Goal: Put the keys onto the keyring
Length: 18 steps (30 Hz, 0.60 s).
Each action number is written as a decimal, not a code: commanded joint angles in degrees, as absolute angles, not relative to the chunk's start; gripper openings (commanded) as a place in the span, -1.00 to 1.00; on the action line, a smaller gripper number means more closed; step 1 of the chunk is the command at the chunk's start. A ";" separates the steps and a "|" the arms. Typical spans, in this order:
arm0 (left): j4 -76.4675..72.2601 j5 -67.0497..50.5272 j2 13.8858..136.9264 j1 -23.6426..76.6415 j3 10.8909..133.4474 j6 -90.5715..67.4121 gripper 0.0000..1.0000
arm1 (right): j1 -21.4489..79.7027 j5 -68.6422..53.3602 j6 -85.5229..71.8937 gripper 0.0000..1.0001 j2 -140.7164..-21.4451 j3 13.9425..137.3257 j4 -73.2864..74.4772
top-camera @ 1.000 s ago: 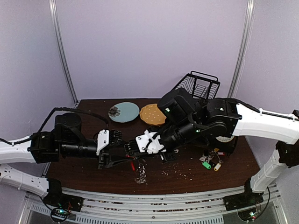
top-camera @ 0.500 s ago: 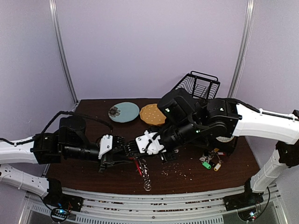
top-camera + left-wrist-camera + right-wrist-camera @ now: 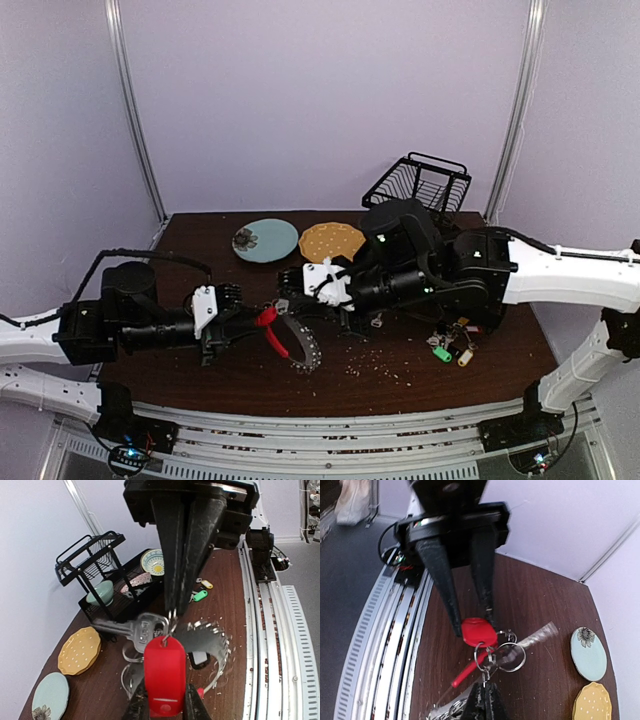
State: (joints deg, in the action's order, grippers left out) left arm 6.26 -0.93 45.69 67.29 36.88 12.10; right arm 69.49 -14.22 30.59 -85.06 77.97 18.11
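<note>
Metal this thin and smooth is judged light and slippery, and the keys are expected to swing freely from any small ring they hang on; the flat red tag is judged the surest place to be gripped, since its broad plastic faces give the jaws something to bite on. The keyring is a springy loop of silvery metal with a red sleeve, likely to flex and sag if held at one point only, so the stiffer sleeve is judged the better hold.

The left gripper is seen nearly closed, its jaws pinching the lower sides of the red tag. A silver key hangs just above and to the left of those jaws, joined to the tag through a small ring. The right gripper is closed to a narrow point, and its jaws appear clamped on the small rings at the top of the tag, though exactly which ring is caught cannot be told. Both sets of jaws are thus met tip to tip over the counter. The keyring loop is seen below and just beyond the left jaws, whether hanging or resting on the counter cannot be told
</note>
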 commanded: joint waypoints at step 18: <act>-3.51 0.96 48.74 67.85 33.43 9.63 -1.00 | 67.56 -11.22 -1.21 -1.00 -81.88 64.43 -26.29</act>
